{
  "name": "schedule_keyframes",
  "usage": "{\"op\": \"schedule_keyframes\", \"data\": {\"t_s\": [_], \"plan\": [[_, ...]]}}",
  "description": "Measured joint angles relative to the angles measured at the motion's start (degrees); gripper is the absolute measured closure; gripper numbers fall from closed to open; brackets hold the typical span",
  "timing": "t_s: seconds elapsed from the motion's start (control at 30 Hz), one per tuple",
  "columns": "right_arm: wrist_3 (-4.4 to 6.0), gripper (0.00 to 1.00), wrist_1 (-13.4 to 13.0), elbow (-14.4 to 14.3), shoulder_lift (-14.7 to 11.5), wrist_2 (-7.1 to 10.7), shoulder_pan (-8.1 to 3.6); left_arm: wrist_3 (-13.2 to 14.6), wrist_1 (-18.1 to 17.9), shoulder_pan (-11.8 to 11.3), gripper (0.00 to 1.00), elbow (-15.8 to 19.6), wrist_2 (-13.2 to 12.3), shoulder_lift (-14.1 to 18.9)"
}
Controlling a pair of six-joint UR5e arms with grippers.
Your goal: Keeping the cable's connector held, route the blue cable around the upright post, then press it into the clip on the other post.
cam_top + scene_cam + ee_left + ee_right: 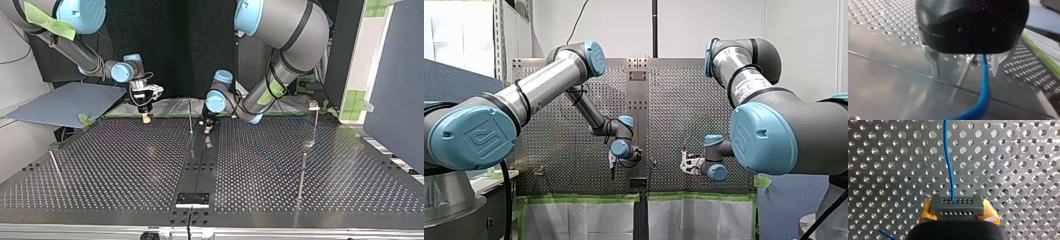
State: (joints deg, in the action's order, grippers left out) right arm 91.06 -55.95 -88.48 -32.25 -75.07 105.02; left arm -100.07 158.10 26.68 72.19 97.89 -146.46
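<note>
Step in hand: my read is the start of routing. The cable is not around a post yet and not in the clip.
Right jaws: clenched on the connector (957, 207), with yellow pads (990, 214) on its two sides.
Blue cable (948, 157): leaves the connector's front face and runs straight ahead of the right jaws, low over the perforated worktop (1023, 170). Further along it passes through the gap of the left jaws.
Left jaws: released, metal fingers (934, 62) apart. The cable sits loose between them, nearer one finger, and seems to touch neither.
Upright post (190, 117): stands between the two sets of jaws, just beside the left ones.
Clip (313, 105): on top of another post (314, 127), well apart from both jaws, out past the left ones.
Doing it well: close the left jaws lightly so the cable can slide. Sweep low around the upright post and leave a little slack. The right jaws should hold the connector firm and not get dragged. Bring the cable square over the clip, then press down.
Risk: too much tension could bend a thin post or pull the connector loose.
Counts: 2 arms, 2 sets of jaws, 1 cable, 1 connector, 1 clip.
Posts: 3 upright in the top view. A fourth slanted rod is further out, and I cannot tell if it is a post.
</note>
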Motion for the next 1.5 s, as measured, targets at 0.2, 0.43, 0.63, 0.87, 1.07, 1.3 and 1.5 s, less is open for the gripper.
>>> {"op": "schedule_keyframes", "data": {"t_s": [0.2, 0.43, 0.63, 0.87, 1.07, 1.3, 1.5], "plan": [[0.17, 1.0, 0.02, 0.0, 0.04, 0.03, -0.02, 3.76, 2.52, 0.09, 0.0, 0.02, 2.07, 0.41], [0.18, 1.0, 0.31, -0.01, 0.09, 0.25, -0.12, 7.79, 3.95, 0.6, 0.0, 1.89, -0.71, 2.94], [0.11, 1.0, 0.63, -0.02, 0.08, 0.27, -0.27, 10.11, 4.43, 0.78, 0.0, 4.96, -1.33, 6.09], [-0.08, 1.0, 1.0, -0.01, 0.1, 0.83, -0.31, 9.12, 2.83, 0.7, 0.0, 8.42, -0.71, 7.81], [-0.29, 1.0, 1.47, 0.0, 0.12, 0.96, -0.3, 9.48, 2.56, 0.73, 0.0, 10.05, 0.89, 7.91], [-0.41, 1.0, 1.69, 0.0, 0.12, 1.11, -0.3, 11.25, 2.81, 1.06, 0.0, 10.28, 2.3, 7.91], [-0.42, 1.0, 1.76, -0.01, 0.11, 1.15, -0.3, 13.66, 3.43, 1.9, 0.0, 11.17, -0.13, 7.93]]}}
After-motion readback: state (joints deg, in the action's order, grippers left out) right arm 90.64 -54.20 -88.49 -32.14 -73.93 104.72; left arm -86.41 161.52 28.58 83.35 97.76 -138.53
